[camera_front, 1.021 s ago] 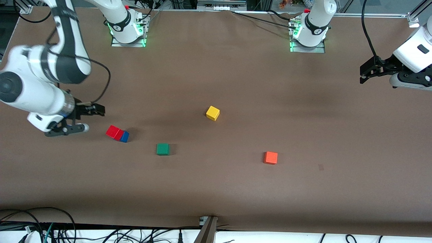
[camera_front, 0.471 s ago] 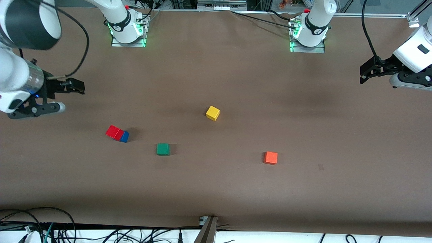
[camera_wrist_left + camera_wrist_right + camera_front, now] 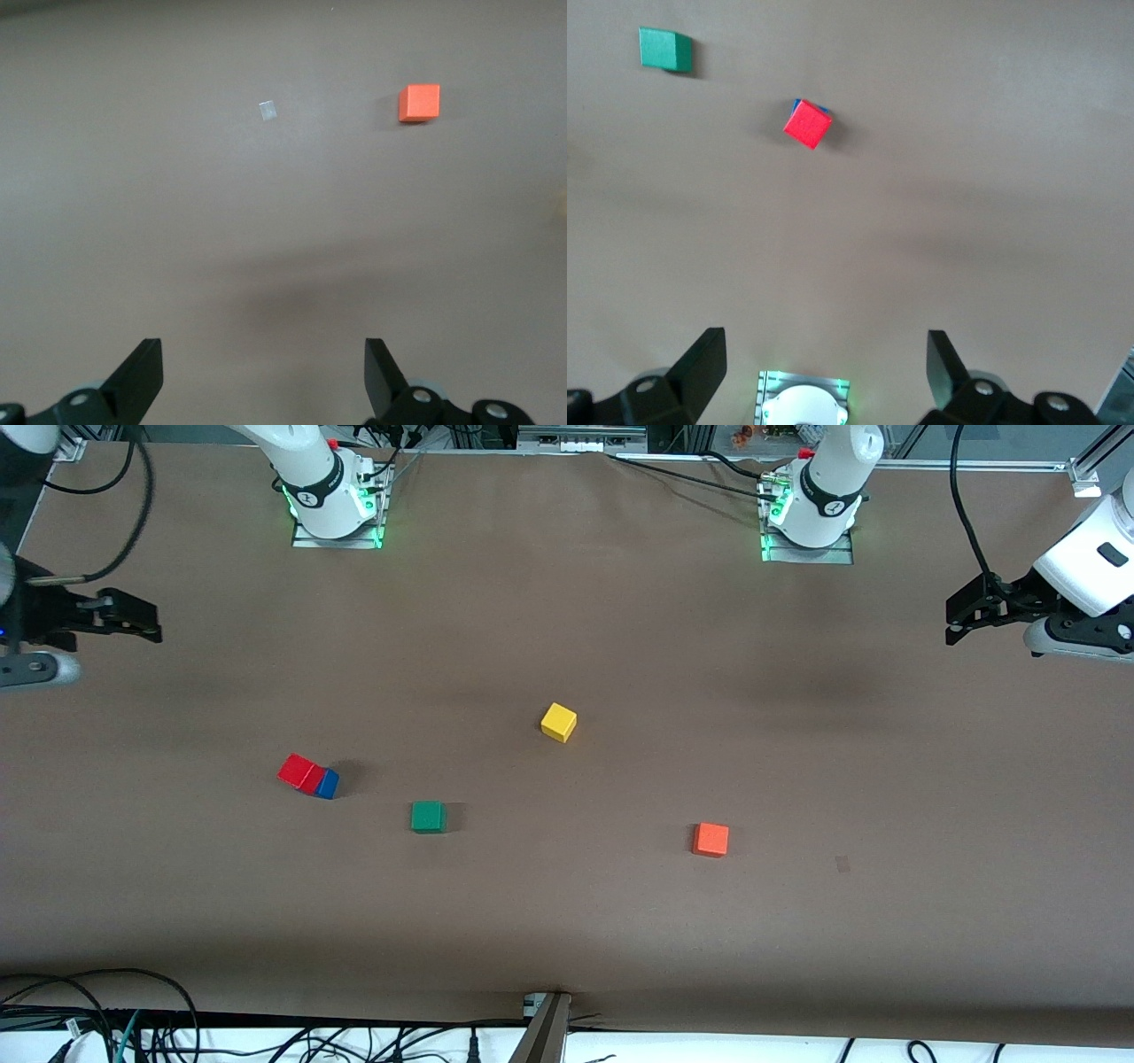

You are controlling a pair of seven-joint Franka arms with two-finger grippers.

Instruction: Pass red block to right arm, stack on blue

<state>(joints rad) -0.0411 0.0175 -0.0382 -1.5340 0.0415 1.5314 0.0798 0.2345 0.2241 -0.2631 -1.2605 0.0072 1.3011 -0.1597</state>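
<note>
Both sets of jaws are spread wide with nothing in them: the right gripper (image 3: 133,622) hangs over the table's (image 3: 620,921) right-arm end, the left gripper (image 3: 961,613) over the left-arm end. Red block (image 3: 299,771) sits on top of the blue cube (image 3: 329,784), with the green cube (image 3: 427,817) at about 4 o'clock from the stack, and the yellow cube (image 3: 558,722) and orange cube (image 3: 710,839) well apart.

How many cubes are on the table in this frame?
5. The red block sits stacked on the blue cube toward the right arm's end; the green cube is beside them, the yellow cube mid-table, and the orange cube is toward the left arm's end.
</note>
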